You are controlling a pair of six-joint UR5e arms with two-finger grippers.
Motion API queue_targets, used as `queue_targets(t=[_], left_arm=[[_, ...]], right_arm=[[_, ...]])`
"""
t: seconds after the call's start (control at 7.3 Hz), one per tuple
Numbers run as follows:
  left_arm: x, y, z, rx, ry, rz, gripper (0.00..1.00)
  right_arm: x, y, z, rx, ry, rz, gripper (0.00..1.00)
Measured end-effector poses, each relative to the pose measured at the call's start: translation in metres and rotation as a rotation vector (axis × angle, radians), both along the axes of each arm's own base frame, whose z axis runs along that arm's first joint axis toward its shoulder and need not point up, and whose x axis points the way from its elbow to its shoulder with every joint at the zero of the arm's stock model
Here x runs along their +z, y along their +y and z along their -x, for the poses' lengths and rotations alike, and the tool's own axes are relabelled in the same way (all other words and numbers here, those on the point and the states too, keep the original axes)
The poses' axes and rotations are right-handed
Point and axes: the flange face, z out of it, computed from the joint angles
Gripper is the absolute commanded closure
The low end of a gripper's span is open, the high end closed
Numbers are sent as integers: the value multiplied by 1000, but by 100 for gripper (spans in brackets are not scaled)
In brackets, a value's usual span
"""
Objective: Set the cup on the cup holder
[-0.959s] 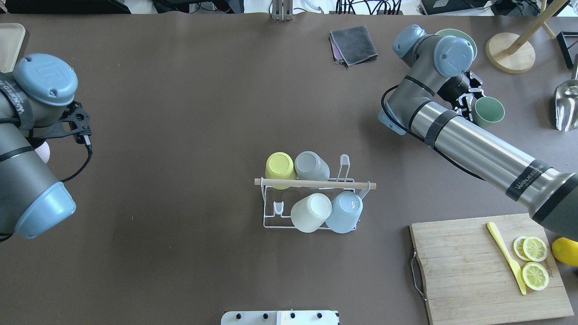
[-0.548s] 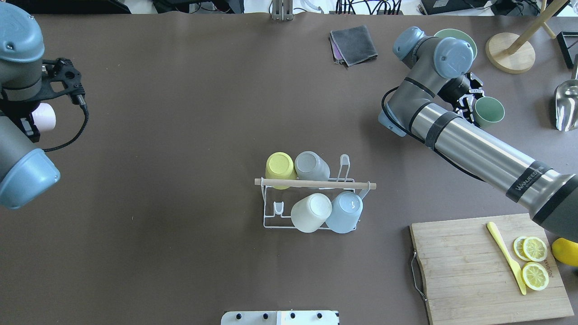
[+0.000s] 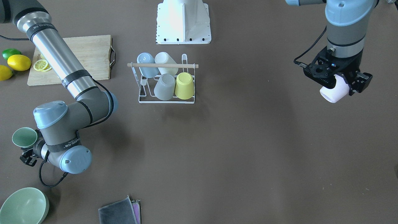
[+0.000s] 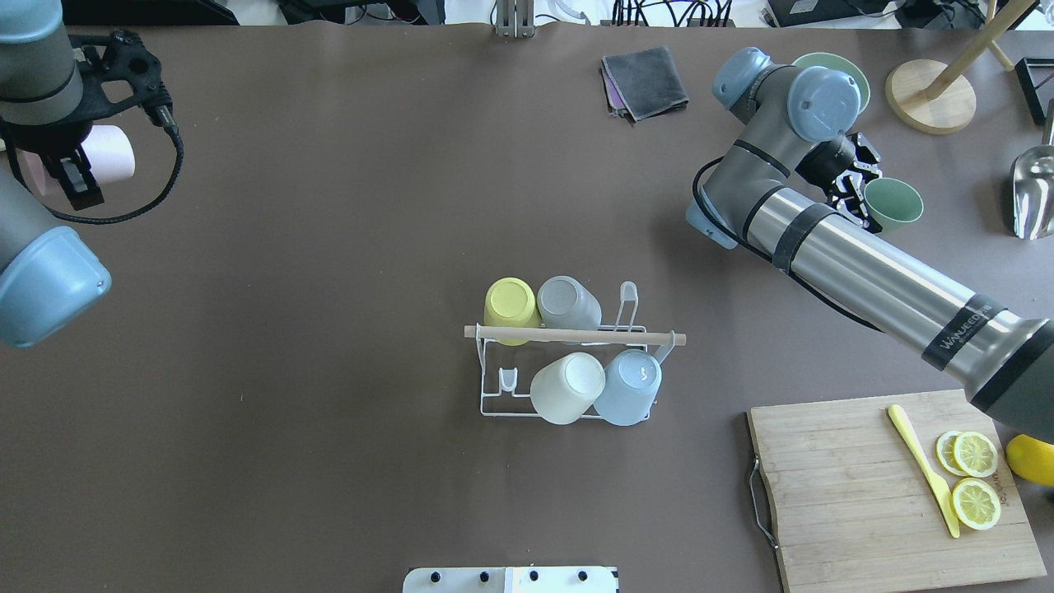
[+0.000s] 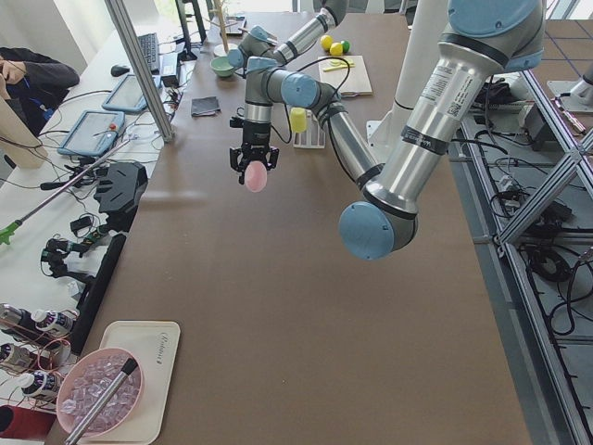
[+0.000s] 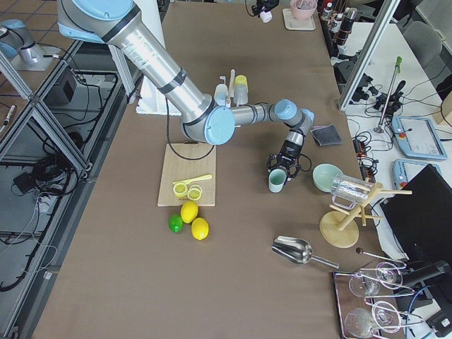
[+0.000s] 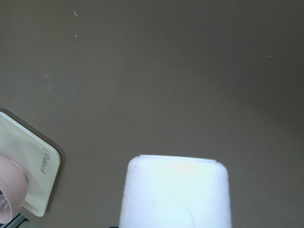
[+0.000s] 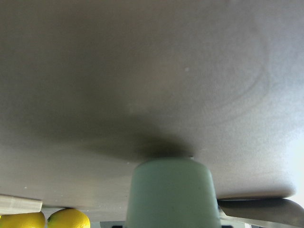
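I counted six cups. Four sat upside down on the cup holder [image 4: 574,335] mid-table: a yellow cup [image 4: 510,305] and a grey cup [image 4: 566,303] on the far row, a cream cup [image 4: 566,387] and a light blue cup [image 4: 628,387] on the near row. The other two were in the grippers. There was one cutting board [image 4: 848,494] with a yellow knife [image 4: 922,469] and lemon slices on it, two lemons [image 3: 19,62] and one lime [image 3: 11,53] beside it, one green bowl [image 3: 23,207], one stack of folded cloths [image 4: 646,81] and one metal scoop [image 4: 1033,189].

The table [image 4: 329,247] was covered in plain brown. The side views showed aluminium posts, tablets and cables along the operators' side.

The left gripper [image 3: 341,83] was clenched on the pink cup [image 3: 334,91], which lay on its side in the air, well apart from the cup holder, out at the table's left end. The right gripper [image 4: 863,185] was closing on the green cup [image 4: 893,202] near the green bowl. I could not tell whether that cup touched the table.
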Motion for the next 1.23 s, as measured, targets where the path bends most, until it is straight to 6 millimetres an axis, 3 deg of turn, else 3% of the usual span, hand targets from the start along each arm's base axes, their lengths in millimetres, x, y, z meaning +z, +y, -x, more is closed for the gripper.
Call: queue_targets(t=[0.27, 0.55, 0.96, 1.1, 1.23], left_arm=[[-10, 1, -1, 7, 46, -34, 93], [-14, 0, -11, 17, 133, -38, 95], [-18, -8, -30, 0, 255, -101, 99], [-23, -9, -34, -19, 298, -134, 99], [-32, -7, -35, -40, 350, -175, 99]], right_arm=[[-34, 3, -17, 8, -33, -51, 83], [-88, 11, -46, 69, -176, -119, 84], [-174, 32, -72, 148, -494, -188, 82], [-189, 34, -81, 172, -627, -208, 82], [-191, 35, -89, 202, -771, -212, 82]])
